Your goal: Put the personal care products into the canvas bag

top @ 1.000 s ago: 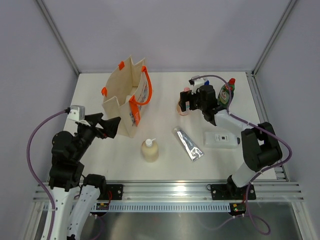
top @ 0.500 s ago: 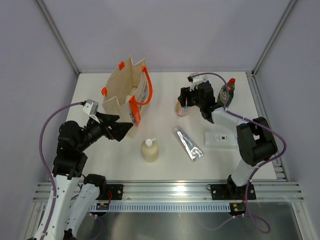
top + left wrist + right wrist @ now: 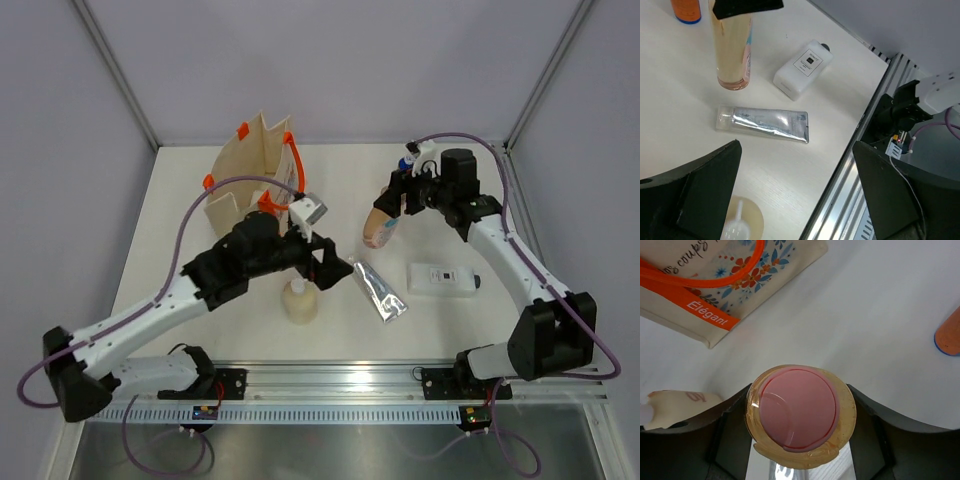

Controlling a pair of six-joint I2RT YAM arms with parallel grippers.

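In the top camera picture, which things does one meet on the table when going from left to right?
Bag → pump bottle → silver tube → white bottle. The peach bottle shares the tube's span, so it is left out.

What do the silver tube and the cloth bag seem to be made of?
The silver tube is probably foil laminate or metallised plastic: its skin is shiny, reflective and wrinkled. The canvas bag looks like woven cloth, matte beige with soft creases and a printed side; the weave itself is too small to see.
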